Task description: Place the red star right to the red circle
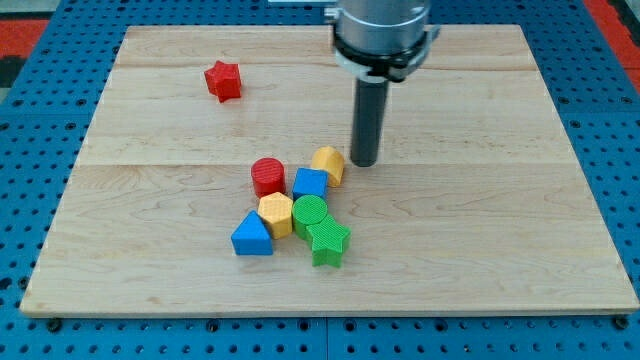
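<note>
Camera view shows the arm ending in a plain dark rod, so there are no jaws to spread or pinch; the tip [363, 162] rests on the wooden board [520, 230], just to the right of the yellow block [329, 163] at the cluster's upper edge. Taking the red circle [268, 176] as landmark: the tip sits to its right, beyond the yellow block. The blue block [311, 183] lies immediately right of the circle, likely crowding the target spot. The red star [223, 80] lies well apart, up and left of the circle, untouched.
</note>
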Robot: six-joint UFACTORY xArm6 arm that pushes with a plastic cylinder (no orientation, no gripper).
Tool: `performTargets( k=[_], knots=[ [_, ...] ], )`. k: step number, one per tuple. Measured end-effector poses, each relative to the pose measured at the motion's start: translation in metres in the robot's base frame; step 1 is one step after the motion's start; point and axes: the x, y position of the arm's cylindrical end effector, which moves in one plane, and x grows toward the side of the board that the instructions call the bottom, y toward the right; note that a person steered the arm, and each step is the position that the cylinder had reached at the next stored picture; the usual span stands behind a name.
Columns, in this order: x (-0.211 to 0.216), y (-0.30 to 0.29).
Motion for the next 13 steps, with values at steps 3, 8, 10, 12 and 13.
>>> performTargets(
  k=[3,8,10,12,13],
  knots=[
    [-0.069,-0.007],
    [-0.133,-0.132],
    [-0.117,-0.187],
    [-0.055,-0.167],
    [-0.074,-0.21]
  ],
)
